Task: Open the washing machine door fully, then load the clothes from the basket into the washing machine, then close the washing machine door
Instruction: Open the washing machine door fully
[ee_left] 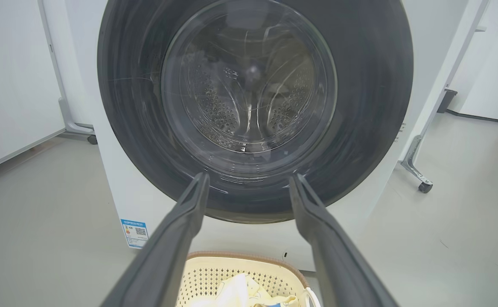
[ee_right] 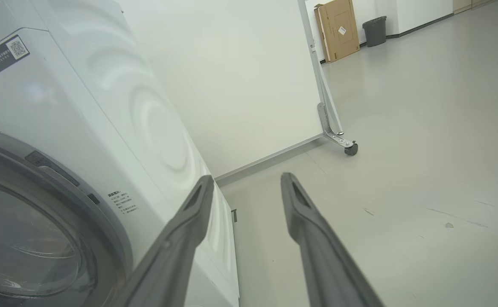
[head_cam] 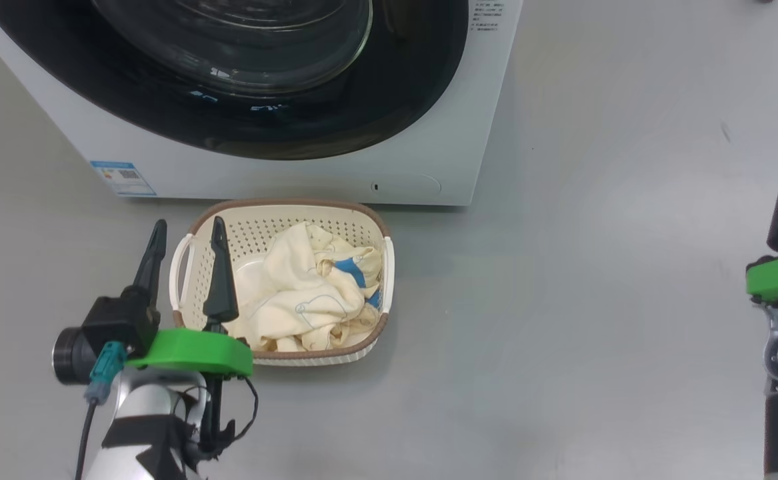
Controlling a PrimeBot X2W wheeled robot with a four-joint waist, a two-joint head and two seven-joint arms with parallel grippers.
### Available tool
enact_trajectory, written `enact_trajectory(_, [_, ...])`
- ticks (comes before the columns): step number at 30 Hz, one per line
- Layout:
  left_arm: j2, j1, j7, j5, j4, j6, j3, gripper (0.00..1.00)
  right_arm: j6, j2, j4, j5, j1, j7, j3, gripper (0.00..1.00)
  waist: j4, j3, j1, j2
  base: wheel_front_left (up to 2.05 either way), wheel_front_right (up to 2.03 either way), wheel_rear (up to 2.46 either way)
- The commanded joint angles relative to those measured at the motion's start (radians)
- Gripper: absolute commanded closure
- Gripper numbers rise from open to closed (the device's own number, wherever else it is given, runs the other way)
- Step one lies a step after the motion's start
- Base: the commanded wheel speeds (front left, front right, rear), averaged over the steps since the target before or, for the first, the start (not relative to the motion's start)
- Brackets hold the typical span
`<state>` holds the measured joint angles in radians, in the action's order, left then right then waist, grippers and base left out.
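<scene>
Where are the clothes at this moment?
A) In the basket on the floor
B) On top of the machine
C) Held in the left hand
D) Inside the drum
A: the clothes lie heaped in the basket, which stands on the floor in front of the closed washing machine door.

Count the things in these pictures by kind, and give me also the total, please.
Big white front-loading washing machine: 1
Cream perforated plastic basket, brown rim: 1
Heap of cream-yellow fabric clothes: 1
Dark two-fingered grippers: 2, left gripper, right gripper
Brown cardboard box: 1
Dark grey bin: 1
Total: 7
</scene>
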<state>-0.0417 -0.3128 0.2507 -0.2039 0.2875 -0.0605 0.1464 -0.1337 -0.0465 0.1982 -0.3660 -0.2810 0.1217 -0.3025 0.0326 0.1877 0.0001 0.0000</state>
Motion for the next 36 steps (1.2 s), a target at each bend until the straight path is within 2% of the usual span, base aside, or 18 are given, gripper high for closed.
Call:
enact_trajectory(1, [-0.012,-0.044,0.011,0.0,-0.04,0.007,-0.029,0.0,0.003,-0.005,-0.02,-0.029,-0.063,-0.004,0.016,1.0,0.007,0.017,-0.0001,0.0,0.0,0.0,0.0])
enact_trajectory(5, [-0.011,-0.057,0.011,0.005,-0.048,0.011,-0.029,0.0,0.003,-0.004,0.027,-0.166,-0.139,-0.032,0.013,1.0,0.016,0.045,-0.0001,0.0,0.0,0.0,0.0])
enact_trajectory(8, [-0.011,-0.065,0.011,0.012,-0.051,0.012,-0.026,0.0,0.003,-0.004,0.077,-0.342,-0.206,-0.079,0.01,1.0,0.023,0.062,-0.0001,0.0,0.0,0.0,0.0])
enact_trajectory(14, [-0.01,-0.082,0.011,0.032,-0.059,0.013,-0.021,0.0,0.003,-0.004,0.2,-0.739,-0.358,-0.239,-0.02,1.0,0.041,0.09,-0.0001,0.0,0.0,0.0,0.0])
enact_trajectory(20, [-0.009,-0.091,0.011,0.033,-0.06,0.009,-0.011,0.0,0.003,-0.004,0.364,-1.032,-0.5,-0.4,-0.055,1.0,0.066,0.106,-0.0001,0.0,0.0,0.0,0.0])
enact_trajectory(26, [-0.009,-0.097,0.011,0.03,-0.063,0.006,0.001,0.0,0.003,-0.004,0.49,-1.13,-0.625,-0.513,-0.026,1.0,0.09,0.121,-0.0001,0.0,0.0,0.0,0.0])
enact_trajectory(36, [-0.009,-0.127,0.011,0.018,-0.081,0.009,0.037,0.0,0.003,-0.004,0.632,-1.112,-0.847,-0.601,0.07,1.0,0.138,0.174,-0.0001,0.0,0.0,0.0,0.0])
